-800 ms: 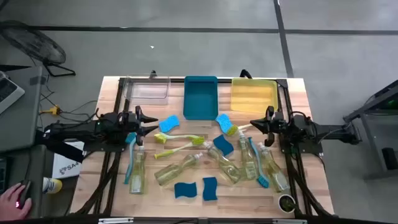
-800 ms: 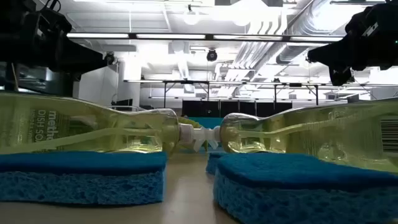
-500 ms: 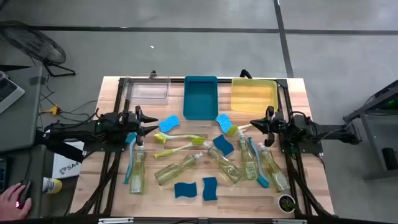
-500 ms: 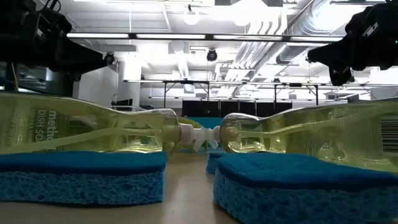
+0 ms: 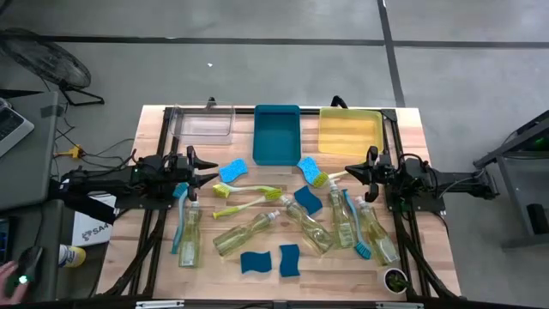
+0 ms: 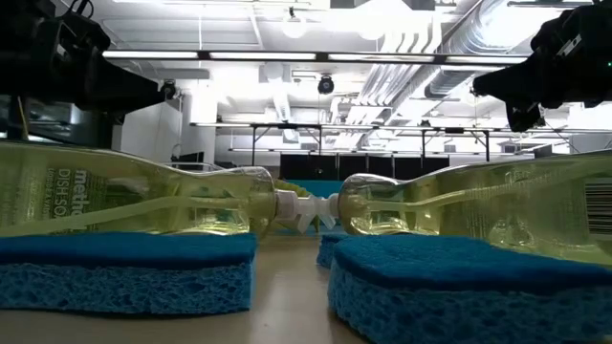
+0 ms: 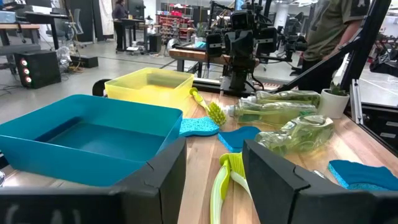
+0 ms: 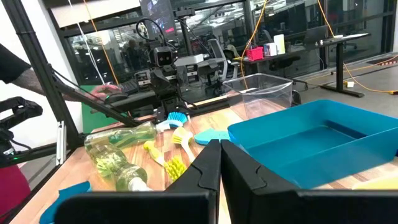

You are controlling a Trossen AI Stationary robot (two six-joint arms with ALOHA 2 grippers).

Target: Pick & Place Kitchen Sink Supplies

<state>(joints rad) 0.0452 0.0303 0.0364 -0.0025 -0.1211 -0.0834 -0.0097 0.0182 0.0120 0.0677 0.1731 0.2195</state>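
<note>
While both arms hovered over the table, nothing had been picked up yet. The left gripper (image 5: 208, 178) stood with fingers parted and empty, a lime-green brush (image 7: 225, 180) lying just ahead of it; the right gripper (image 5: 350, 172) was pinched closed, holding nothing. Bottles, sponges and brushes lay scattered mid-table, the teal bin (image 5: 276, 135) at the far edge bare. Next, I reckoned, the left had to drop onto that brush.

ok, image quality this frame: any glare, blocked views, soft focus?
Low view: ceiling lights blown out, sponges and soap bottles fill the lower half, arms silhouetted. Left wrist view: own fingers near and soft. High view: evenly lit, no glare on the table.
</note>
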